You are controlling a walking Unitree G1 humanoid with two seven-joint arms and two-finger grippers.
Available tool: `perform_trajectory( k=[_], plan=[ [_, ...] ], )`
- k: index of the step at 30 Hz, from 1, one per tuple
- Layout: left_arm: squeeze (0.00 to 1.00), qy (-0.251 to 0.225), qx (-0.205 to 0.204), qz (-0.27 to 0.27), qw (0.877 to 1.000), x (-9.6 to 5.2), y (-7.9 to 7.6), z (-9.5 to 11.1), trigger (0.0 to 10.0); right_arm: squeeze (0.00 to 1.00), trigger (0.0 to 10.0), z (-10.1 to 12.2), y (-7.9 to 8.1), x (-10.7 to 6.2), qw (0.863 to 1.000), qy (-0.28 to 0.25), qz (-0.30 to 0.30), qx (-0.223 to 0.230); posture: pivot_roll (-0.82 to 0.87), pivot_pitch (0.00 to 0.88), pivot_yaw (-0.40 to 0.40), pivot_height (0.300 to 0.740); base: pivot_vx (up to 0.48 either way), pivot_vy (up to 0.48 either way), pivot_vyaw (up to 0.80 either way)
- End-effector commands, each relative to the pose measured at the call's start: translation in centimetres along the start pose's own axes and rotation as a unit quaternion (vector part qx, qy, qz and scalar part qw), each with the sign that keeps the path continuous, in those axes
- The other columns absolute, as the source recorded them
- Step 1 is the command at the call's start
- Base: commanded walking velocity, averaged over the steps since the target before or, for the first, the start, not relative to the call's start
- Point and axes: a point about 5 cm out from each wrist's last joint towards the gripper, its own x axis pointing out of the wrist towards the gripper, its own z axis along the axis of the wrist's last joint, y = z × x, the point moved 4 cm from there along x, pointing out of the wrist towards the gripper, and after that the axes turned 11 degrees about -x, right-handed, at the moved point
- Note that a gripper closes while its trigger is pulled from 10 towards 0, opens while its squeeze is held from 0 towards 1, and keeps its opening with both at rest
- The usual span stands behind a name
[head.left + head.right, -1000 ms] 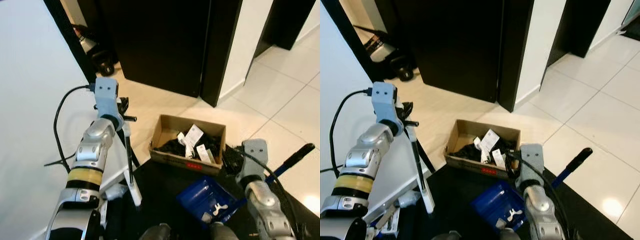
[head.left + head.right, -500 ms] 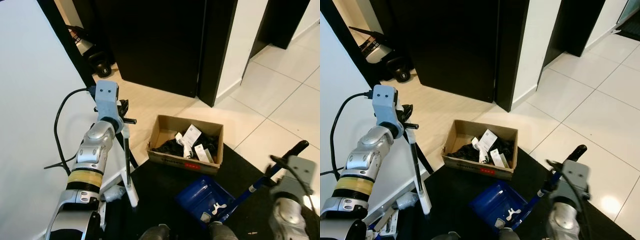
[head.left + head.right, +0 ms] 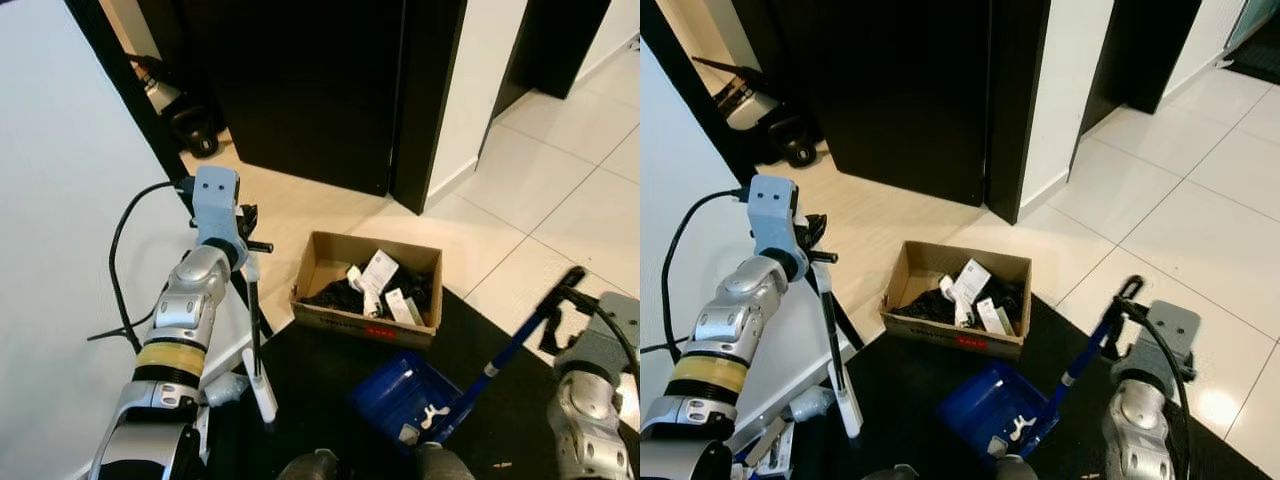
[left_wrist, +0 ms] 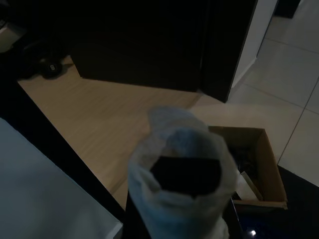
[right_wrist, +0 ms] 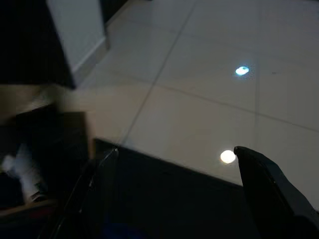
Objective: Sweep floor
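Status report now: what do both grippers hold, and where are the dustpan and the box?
Left gripper shut on broom handle, upright. Right gripper at dustpan handle, grip unclear. Blue dustpan on black mat, scraps inside. Cardboard box just beyond it.

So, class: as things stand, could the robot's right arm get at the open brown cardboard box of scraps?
Probably. The right gripper is beside the blue dustpan's long handle, and the pan itself does not lie between it and the cardboard box.
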Motion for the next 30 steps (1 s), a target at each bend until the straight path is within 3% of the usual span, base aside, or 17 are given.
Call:
perform_trajectory(
  k=[1, 17, 24, 30],
  plan=[
    [0.00, -0.009, 0.010, 0.001, 1.000, 0.1, 0.1, 0.5, 10.0, 0.00, 10.0, -0.6, 0.6, 0.0, 1.000, 0.015, 0.016, -0.001, 0.00, 0.107, 0.097, 0.740, 0.000, 0.000, 0.00],
    [0.00, -0.011, 0.011, 0.002, 1.000, -0.1, 0.2, 0.5, 10.0, 0.00, 10.0, -0.9, 0.4, -0.7, 1.000, 0.002, 0.011, -0.015, 0.00, 0.103, 0.088, 0.740, 0.000, 0.000, 0.00],
    [0.00, -0.010, 0.011, -0.003, 1.000, 0.0, -0.1, 0.4, 10.0, 0.00, 10.0, -1.6, -1.4, -1.9, 0.998, 0.000, -0.058, -0.021, 0.00, 0.104, 0.090, 0.740, 0.000, 0.000, 0.00],
    [0.00, -0.008, 0.011, -0.005, 1.000, -0.1, -0.1, 0.3, 10.0, 0.00, 10.0, -2.1, -2.3, -2.6, 0.997, 0.004, -0.076, -0.026, 0.00, 0.112, 0.091, 0.740, 0.000, 0.000, 0.00]
  ],
)
